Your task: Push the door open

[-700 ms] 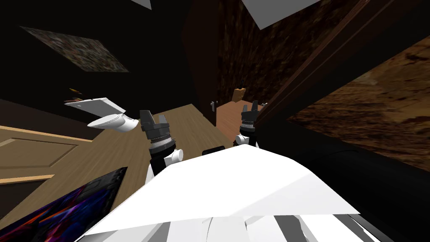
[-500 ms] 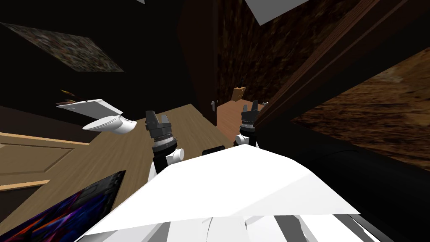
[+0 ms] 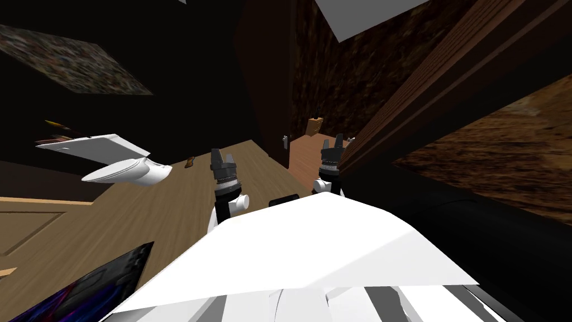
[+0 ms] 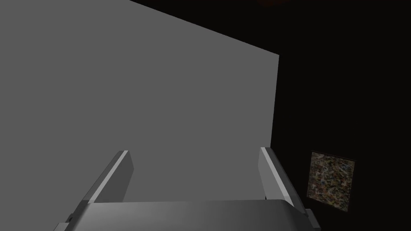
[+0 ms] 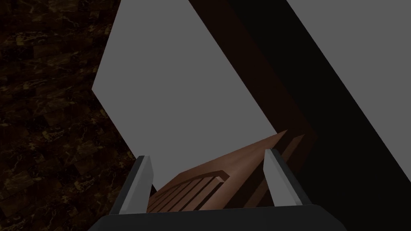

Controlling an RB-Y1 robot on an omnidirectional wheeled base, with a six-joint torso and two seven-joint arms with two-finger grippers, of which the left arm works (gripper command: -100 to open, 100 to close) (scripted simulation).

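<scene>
Step in hand: bring the left arm to the door and push.

- Door (image 3: pixel 303 156): dark brown slab, centre of the head view, slightly left. It lies left of the reddish-brown floor seen through the opening and of the dark door frame (image 3: pixel 402 95), which runs to the upper right corner. A small light handle (image 3: pixel 285 140) sits at the slab's right edge.
- Right end effector (image 3: pixel 333 144): at the right edge of the opening, hard against the frame line. In the right wrist view (image 5: pixel 206 155) the fingers stand released, about a third of the picture apart, with nothing between them. A grooved panel (image 5: pixel 241 160) lies just beyond the dark body. I cannot tell whether the fingertips touch it.
- Left end effector (image 3: pixel 222 160): left of centre in the head view, over the light wood floor (image 3: pixel 167 212), well apart from the door. In the left wrist view (image 4: pixel 193 150) the fingers are spread and empty, facing a flat grey surface (image 4: pixel 140 100).

Judgement on doing the push well:
- Contact should fall on the flat of the slab, away from the frame (image 5: pixel 257 72). Thin fingers near the frame could jam or slip into the gap.
- Push with the finger backs or the dark body, not the tips; closing the fingers first would stiffen them.
- Advance slowly and follow the door's swing with the base, so the wrist is not dragged sideways.
- Keep the right arm still.
</scene>
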